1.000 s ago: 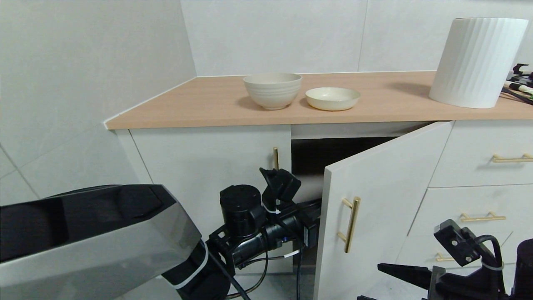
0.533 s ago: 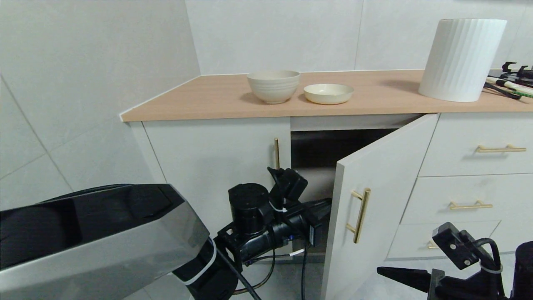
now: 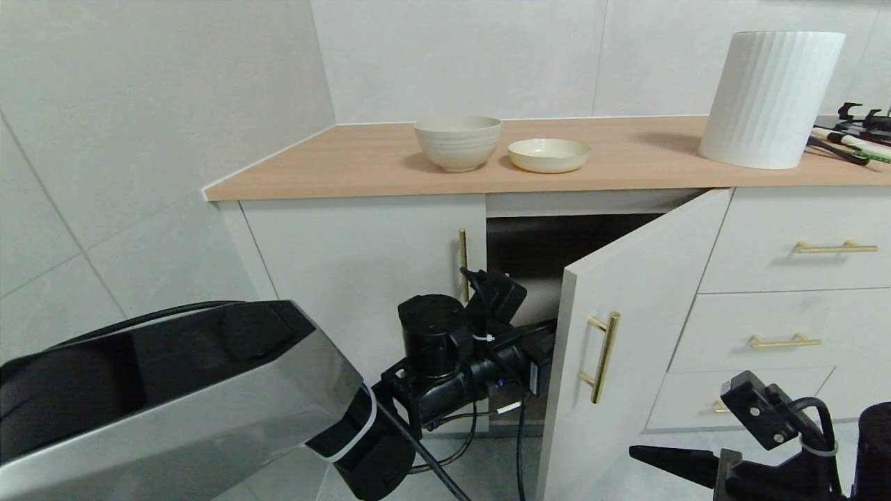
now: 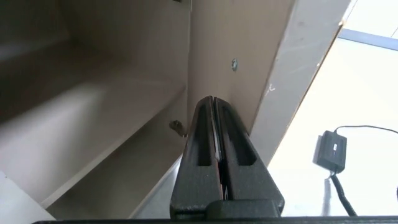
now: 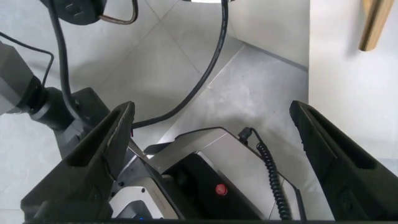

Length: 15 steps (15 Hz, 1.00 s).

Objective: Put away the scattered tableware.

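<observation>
Arms (image 3: 445,362) and left end effector (image 4: 213,99) are black, with white zip ties (image 3: 482,337), silver-grey shell (image 3: 209,410).

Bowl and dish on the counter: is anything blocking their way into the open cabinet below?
The bowl and dish stand free on the counter, and the cabinet door below is swung open. The left end effector, shut, sits in that opening beside the door's inner face; it probably has to withdraw before anything goes in.

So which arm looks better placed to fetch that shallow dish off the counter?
Probably right. The right hand is open and free, low in open space before the drawers. The left hand is shut, tucked into the cupboard opening behind the open door, below the dish.
</observation>
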### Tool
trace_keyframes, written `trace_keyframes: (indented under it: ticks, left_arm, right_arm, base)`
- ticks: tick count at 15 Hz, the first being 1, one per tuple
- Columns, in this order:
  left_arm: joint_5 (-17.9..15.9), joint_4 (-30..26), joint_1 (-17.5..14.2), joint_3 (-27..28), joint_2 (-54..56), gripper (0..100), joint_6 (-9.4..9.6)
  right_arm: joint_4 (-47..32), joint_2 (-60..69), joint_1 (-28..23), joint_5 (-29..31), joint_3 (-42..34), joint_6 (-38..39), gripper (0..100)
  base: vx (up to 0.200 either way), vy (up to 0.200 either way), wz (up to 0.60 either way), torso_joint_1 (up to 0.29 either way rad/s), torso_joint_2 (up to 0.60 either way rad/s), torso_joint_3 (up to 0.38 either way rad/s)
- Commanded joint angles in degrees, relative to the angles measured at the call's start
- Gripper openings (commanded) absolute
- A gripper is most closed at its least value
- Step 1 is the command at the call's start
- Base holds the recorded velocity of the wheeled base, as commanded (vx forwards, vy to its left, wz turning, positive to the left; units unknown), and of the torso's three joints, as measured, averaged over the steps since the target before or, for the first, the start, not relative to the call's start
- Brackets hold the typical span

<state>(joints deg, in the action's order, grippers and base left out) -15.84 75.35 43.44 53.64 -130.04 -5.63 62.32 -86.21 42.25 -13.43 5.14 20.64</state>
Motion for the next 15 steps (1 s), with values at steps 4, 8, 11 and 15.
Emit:
trace_keyframes:
  ticks: [4,8,11,15]
  left_arm:
    - [0.0,0.3,0.1,0.3,-1.0,0,-0.17]
    - [0.4,0.5,0.0,1.7,-2.3,0,-0.17]
    - [4.4,0.2,0.6,5.1,-4.4,0,-0.17]
    - [1.5,2.4,8.8,0.8,0.4,0,-5.62]
  right_arm:
    - [0.0,-0.2,0.0,0.0,-0.1,0.0,100]
    - [0.0,-0.2,0.0,0.0,-0.1,0.0,100]
    - [0.1,0.0,0.9,0.1,-0.1,0.0,100]
    - [0.4,2.2,2.4,-0.4,-1.7,0.0,100]
  base:
    - [-0.100,0.000,0.00,0.004,0.00,0.001]
    - [0.000,0.000,0.00,0.000,0.00,0.000]
    - [0.000,0.000,0.00,0.000,0.00,0.000]
    - [0.000,0.000,0.00,0.000,0.00,0.000]
